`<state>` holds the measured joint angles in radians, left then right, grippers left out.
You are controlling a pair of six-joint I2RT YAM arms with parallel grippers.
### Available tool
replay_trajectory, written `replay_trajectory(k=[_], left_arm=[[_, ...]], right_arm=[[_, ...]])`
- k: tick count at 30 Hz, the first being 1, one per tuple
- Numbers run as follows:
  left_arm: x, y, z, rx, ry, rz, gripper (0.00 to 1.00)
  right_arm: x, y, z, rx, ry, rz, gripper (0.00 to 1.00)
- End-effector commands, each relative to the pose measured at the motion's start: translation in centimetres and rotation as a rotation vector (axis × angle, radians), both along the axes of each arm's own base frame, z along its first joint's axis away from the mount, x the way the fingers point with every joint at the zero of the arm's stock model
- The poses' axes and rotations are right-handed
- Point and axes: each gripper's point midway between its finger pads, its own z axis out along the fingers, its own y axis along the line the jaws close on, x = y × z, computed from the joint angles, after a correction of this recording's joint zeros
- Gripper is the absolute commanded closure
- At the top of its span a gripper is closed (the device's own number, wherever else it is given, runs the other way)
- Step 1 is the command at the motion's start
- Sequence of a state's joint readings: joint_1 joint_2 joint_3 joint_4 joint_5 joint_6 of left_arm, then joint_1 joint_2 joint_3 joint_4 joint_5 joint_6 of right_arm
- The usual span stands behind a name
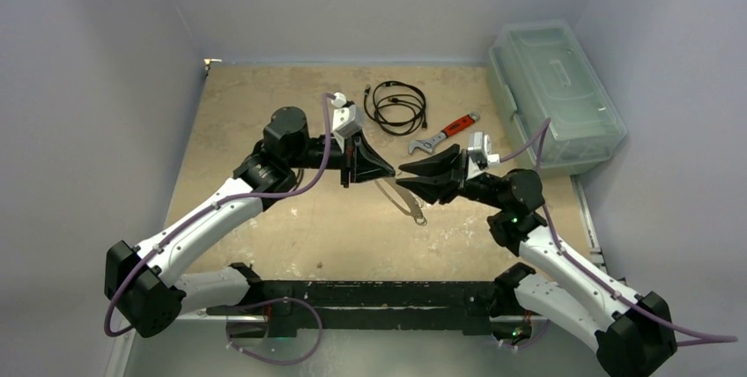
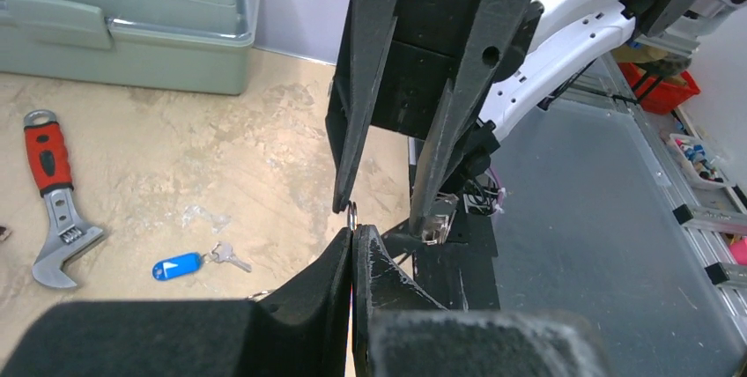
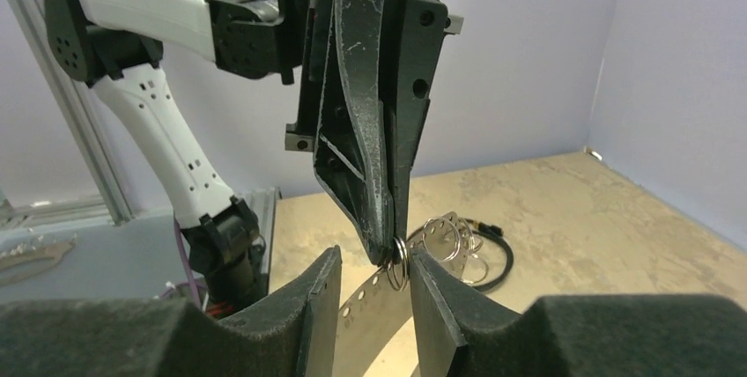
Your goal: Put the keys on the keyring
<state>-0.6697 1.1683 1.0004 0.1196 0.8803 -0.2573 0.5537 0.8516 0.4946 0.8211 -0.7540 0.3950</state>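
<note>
The keys lie joined on the table in the left wrist view: a blue key [image 2: 176,266] tag and a small silver key [image 2: 229,257]. They do not show in the top view. My left gripper [image 2: 353,236] is shut on a small silver split keyring [image 2: 351,215], held by its edge above the table. The ring also shows in the right wrist view [image 3: 398,259] under the left gripper's tips [image 3: 386,247]. My right gripper [image 3: 374,273] is open, its fingers on either side of the ring, one finger [image 3: 421,271] right beside it. In the top view the two grippers [image 1: 388,170] [image 1: 402,175] meet tip to tip.
A curved flat metal strip with holes and several rings [image 3: 440,238] lies on the table under the grippers [image 1: 403,198]. A red-handled wrench [image 1: 445,133] and a coiled black cable [image 1: 396,104] lie behind. A clear plastic box [image 1: 555,95] stands at the right.
</note>
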Motion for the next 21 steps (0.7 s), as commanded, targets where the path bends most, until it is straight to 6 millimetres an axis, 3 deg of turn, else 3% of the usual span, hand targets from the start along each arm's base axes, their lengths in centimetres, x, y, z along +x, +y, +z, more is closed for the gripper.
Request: replay_trajectory(k=[1, 13, 21], left_arm=[[1.1, 0.0, 1.5, -0.02, -0.073, 0.046, 1.0], [0.7, -0.1, 1.2, -0.006, -0.082, 0.028, 1.0], [0.9, -0.2, 0.7, 0.013, -0.085, 0.04, 1.0]], right_arm=[[0.3, -0.2, 1.2, -0.045, -0.062, -0.047, 0.64], [1.8, -0.5, 0.1, -0.136, -0.058, -0.121, 0.66], [1.8, -1.1, 1.0, -0.139, -0.085, -0.158, 0.67]])
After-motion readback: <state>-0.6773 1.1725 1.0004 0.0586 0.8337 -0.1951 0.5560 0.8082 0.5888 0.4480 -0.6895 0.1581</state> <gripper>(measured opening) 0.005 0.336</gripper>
